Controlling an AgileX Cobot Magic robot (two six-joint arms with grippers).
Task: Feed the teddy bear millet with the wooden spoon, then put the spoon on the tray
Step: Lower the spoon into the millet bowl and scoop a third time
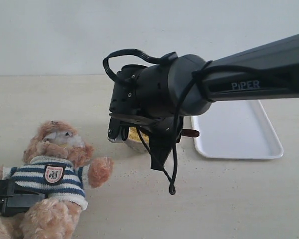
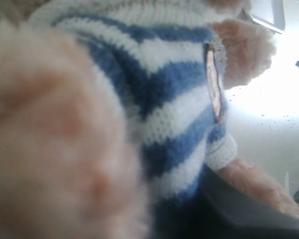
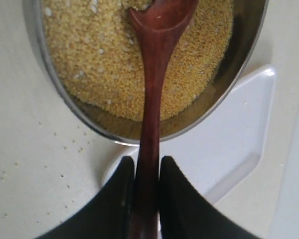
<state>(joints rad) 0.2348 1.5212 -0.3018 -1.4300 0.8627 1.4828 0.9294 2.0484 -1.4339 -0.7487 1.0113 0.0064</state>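
The teddy bear (image 1: 55,174) lies on its back at the lower left, striped shirt up, and it fills the left wrist view (image 2: 154,99). My left gripper (image 1: 12,199) is closed on the bear's side; one dark finger (image 2: 249,209) shows against the shirt. My right gripper (image 3: 147,174) hangs over the metal bowl (image 1: 137,145), shut on the wooden spoon (image 3: 154,89) by its handle. The spoon's bowl rests in the millet (image 3: 89,59). The handle end (image 1: 191,133) sticks out toward the white tray (image 1: 239,132), which lies empty on the right.
The right arm (image 1: 249,79) stretches in from the upper right across the tray. The tray's corner (image 3: 229,139) lies right beside the metal bowl (image 3: 239,64). Stray grains (image 3: 40,144) are scattered on the beige table (image 1: 214,199).
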